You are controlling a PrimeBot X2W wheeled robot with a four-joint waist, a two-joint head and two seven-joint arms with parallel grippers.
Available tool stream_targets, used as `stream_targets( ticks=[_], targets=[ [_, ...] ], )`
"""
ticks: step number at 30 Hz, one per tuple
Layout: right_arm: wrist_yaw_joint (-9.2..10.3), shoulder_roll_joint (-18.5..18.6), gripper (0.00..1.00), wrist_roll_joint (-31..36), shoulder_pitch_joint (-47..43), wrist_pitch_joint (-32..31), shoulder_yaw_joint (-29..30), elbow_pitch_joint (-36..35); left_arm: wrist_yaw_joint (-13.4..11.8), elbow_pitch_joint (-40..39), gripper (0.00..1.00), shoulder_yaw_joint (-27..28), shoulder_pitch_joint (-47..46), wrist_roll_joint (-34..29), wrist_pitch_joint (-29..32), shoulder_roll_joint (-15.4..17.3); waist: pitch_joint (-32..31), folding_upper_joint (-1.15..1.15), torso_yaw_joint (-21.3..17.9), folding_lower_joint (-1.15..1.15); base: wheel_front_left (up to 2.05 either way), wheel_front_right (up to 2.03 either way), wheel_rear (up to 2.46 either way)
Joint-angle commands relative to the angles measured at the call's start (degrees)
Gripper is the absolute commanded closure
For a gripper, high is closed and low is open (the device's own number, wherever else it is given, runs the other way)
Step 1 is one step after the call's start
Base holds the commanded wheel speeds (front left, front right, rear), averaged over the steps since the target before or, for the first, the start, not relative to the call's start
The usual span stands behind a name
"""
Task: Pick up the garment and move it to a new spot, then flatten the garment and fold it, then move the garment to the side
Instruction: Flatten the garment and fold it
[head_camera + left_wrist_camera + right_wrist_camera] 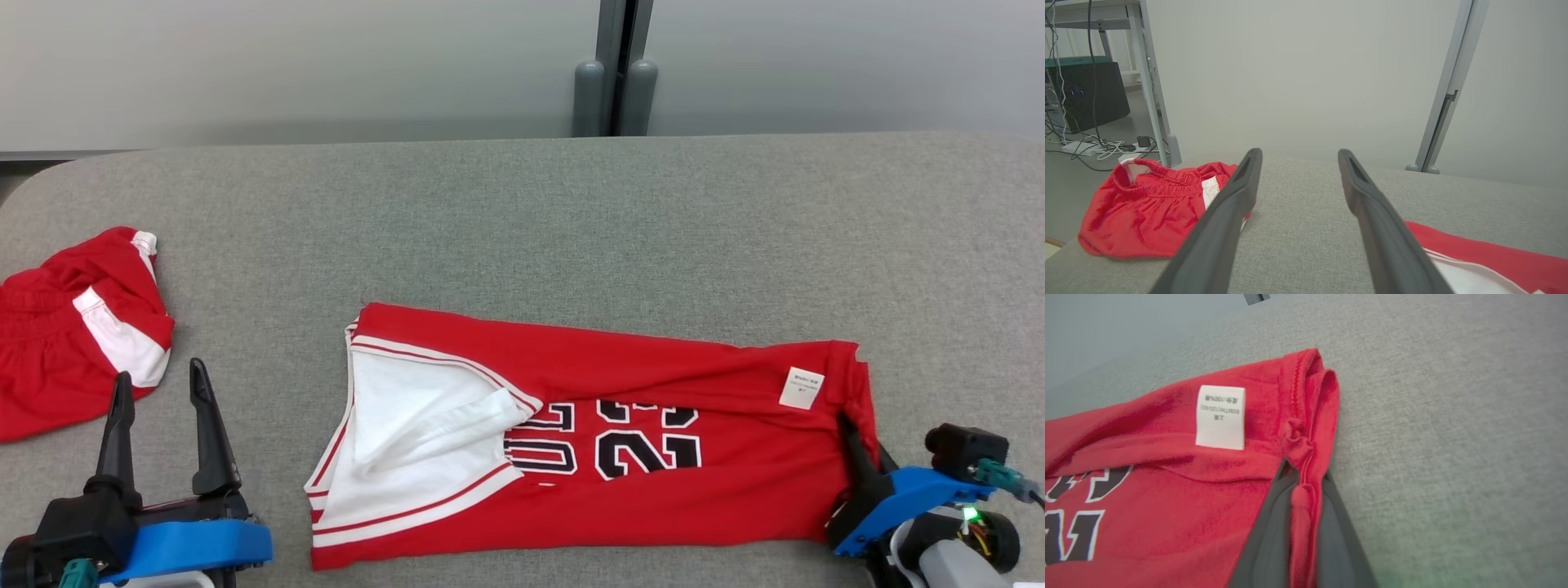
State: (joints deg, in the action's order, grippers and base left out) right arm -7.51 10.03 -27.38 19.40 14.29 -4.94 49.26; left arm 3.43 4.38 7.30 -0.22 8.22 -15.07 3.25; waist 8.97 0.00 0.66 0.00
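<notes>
1. The red jersey lies folded lengthwise in the middle of the grey table (white care label up near its right end).
2. The right gripper pinches the jersey's right hem between its fingers.
3. The left gripper, fingers spread, holds nothing, just beside the red shorts.

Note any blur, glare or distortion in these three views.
Head view: even soft light, sharp, no glare on the jersey. Left wrist view: the post leans, likely wide-angle distortion; near jaws look soft. Right wrist view: label print slightly blurred, faint green cast on the table at its lower edge.
</notes>
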Motion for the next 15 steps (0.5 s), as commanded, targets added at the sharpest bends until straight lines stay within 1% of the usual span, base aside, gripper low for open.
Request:
stream_targets(
  ticks=[1,10,13,15],
  targets=[
    [0.03,1.8,1.0,-0.5,0.0,0.5,0.5,0.1,0.2,0.0,0.0,0.5,0.2,-0.7,-0.1,-0.1,-0.2,0.0,-0.1,0.0,0.0,0.0,0.0],
    [0.02,10.5,1.0,-0.7,2.0,0.7,4.4,-0.8,0.8,0.5,0.0,1.7,1.2,-1.8,-0.1,-0.3,-1.3,0.0,-0.9,0.0,0.0,0.0,0.0],
    [0.02,11.8,1.0,-0.3,2.7,0.6,4.6,-1.4,1.0,0.7,0.0,2.0,1.2,-2.1,-0.1,-0.4,-1.5,0.0,-1.3,0.0,0.0,0.0,0.0],
    [0.02,11.9,1.0,0.0,3.1,0.1,4.3,-1.9,1.1,0.9,0.0,2.0,1.2,-2.1,-0.1,-0.4,-1.6,0.0,-1.5,0.0,0.0,0.0,0.0]
  ],
)
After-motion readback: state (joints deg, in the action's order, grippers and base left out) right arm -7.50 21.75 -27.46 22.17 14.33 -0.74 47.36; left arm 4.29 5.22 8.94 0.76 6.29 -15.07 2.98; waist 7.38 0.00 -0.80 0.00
